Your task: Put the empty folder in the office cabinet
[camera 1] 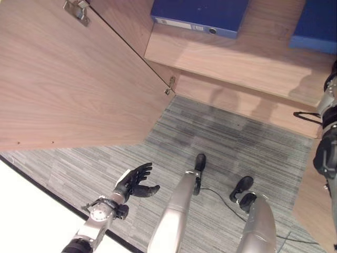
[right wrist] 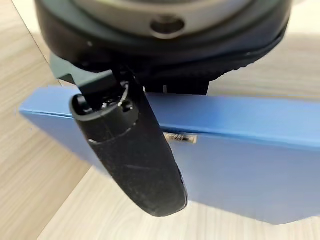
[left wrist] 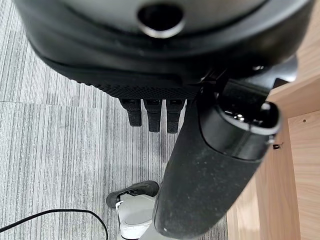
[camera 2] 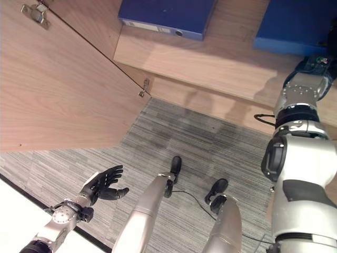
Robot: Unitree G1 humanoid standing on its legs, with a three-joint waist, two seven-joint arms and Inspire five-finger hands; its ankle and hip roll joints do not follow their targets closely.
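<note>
A blue folder (right wrist: 240, 150) lies on the cabinet's wooden shelf (camera 1: 237, 58) at the far right, and it also appears as the blue folder (camera 2: 292, 23) from above. My right hand (camera 2: 315, 63) reaches to its near edge. In the right wrist view the thumb (right wrist: 135, 150) lies across the folder's face, with the fingers hidden behind it. My left hand (camera 1: 136, 182) hangs low at the left over the carpet, its fingers (left wrist: 152, 117) relaxed and holding nothing.
A second blue folder (camera 1: 202, 13) lies flat on the same shelf further left. The open cabinet door (camera 1: 68, 79) stands wide at the left, with a metal hinge (camera 1: 169, 85) at its inner corner. Grey striped carpet (camera 1: 237, 142) lies before the cabinet.
</note>
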